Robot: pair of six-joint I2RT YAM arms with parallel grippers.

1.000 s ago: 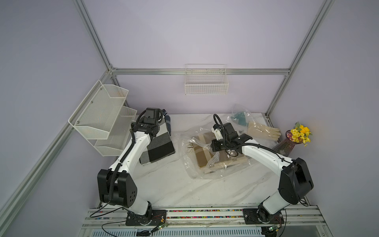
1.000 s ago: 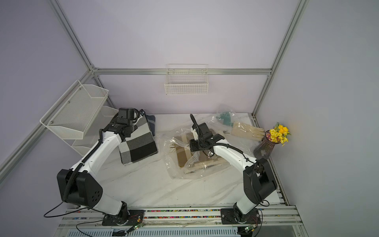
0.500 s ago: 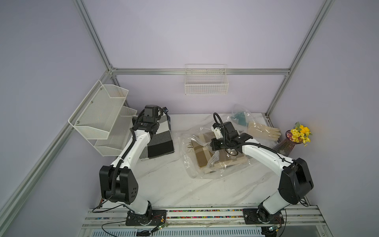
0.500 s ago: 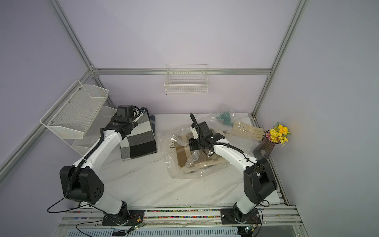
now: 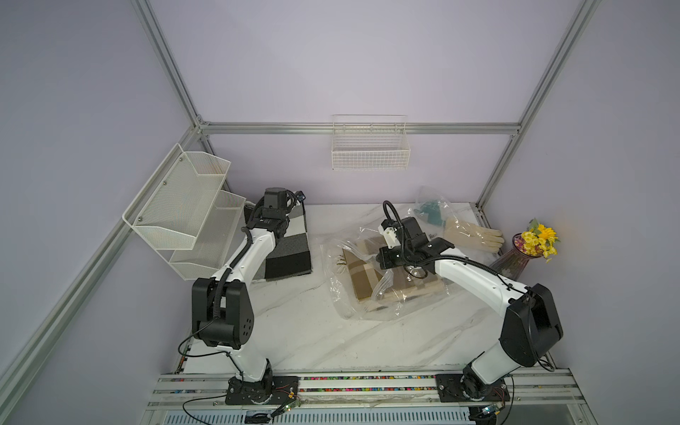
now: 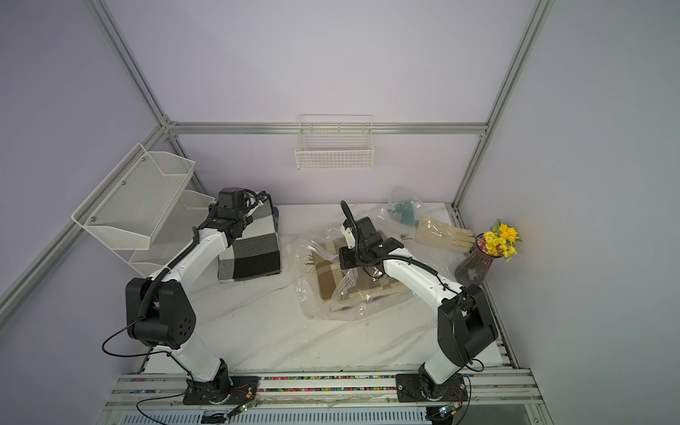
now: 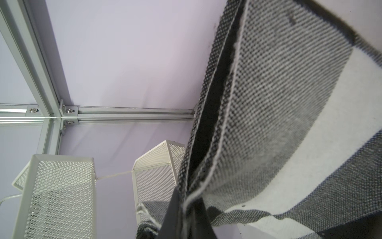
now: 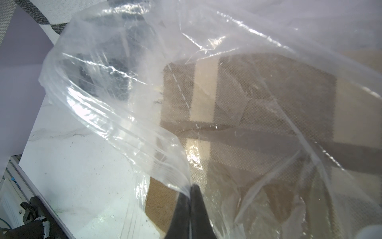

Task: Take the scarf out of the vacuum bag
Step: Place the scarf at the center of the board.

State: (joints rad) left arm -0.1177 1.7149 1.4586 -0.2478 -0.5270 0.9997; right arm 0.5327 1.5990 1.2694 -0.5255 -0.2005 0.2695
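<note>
Right wrist view: jaws pinch vacuum bag (image 8: 128,124) rim, tabletop (image 8: 68,165) beside.

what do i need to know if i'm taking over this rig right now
Left gripper: shut on an edge of the grey, black and white checked scarf, at the back left of the white marble table beside the white mesh shelf.
Right gripper: shut on the film of the large clear crinkly vacuum bag, mid-table.
Done: the grey scarf is outside the bag.
Left: a folded tan checked scarf lies inside the bag; release the grey scarf, then probably pull that one out.
</note>
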